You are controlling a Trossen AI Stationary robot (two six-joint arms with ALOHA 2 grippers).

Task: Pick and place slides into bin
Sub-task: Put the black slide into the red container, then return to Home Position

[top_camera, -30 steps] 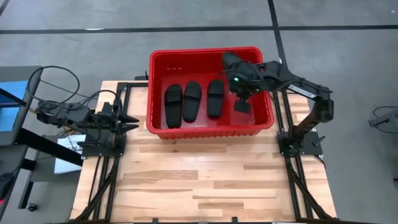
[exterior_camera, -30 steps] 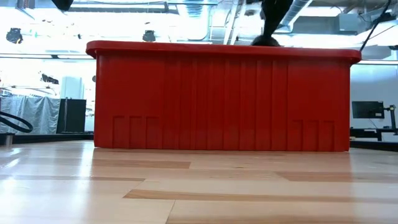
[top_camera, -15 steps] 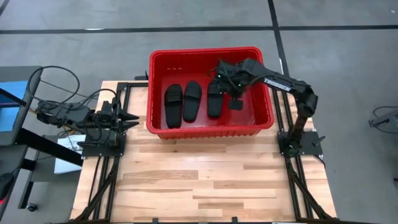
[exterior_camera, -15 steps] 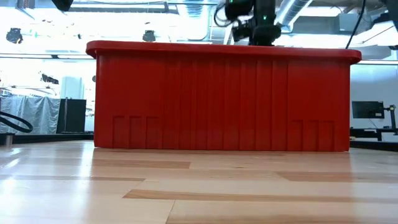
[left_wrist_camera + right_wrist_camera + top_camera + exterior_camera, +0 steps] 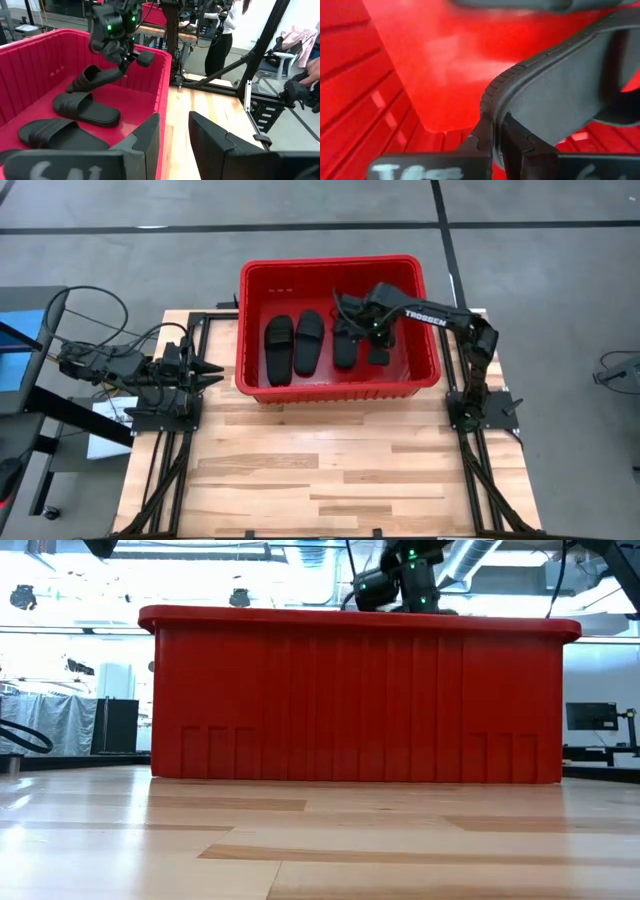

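The red bin (image 5: pixel 255 280) stands on the table's far half. Three black slides (image 5: pixel 278 350) (image 5: pixel 309 342) (image 5: pixel 346 345) lie side by side, soles down, on its floor. My right gripper (image 5: pixel 375 340) reaches down into the bin's right part, beside the third slide, and is shut on a fourth slide (image 5: pixel 378 356). In the low view only the right arm (image 5: pixel 400 585) shows, above the bin's rim (image 5: pixel 360 620). My left gripper (image 5: pixel 175 135) waits open at the table's left side, outside the bin, with nothing between its fingers. My right gripper pinches the rim of the slide's sole (image 5: pixel 492 107) between its two fingers (image 5: pixel 482 137), at one rounded end. The fingers come from above, pointing down. The slide (image 5: pixel 560 90) hangs below them inside the bin; whether its lower end touches the floor I cannot tell.
A strip of bare bin floor (image 5: pixel 410 350) lies between the held slide and the right wall. The bin's near wall (image 5: pixel 360 700) fills the low view. Black arm frames (image 5: pixel 165 450) (image 5: pixel 490 460) run along both table sides. A person (image 5: pixel 222 35) stands beyond the table.
My right gripper has sunk into the bin, tipping to point straight down. The slide it holds has come down with it and stays hanging from the shut fingers.
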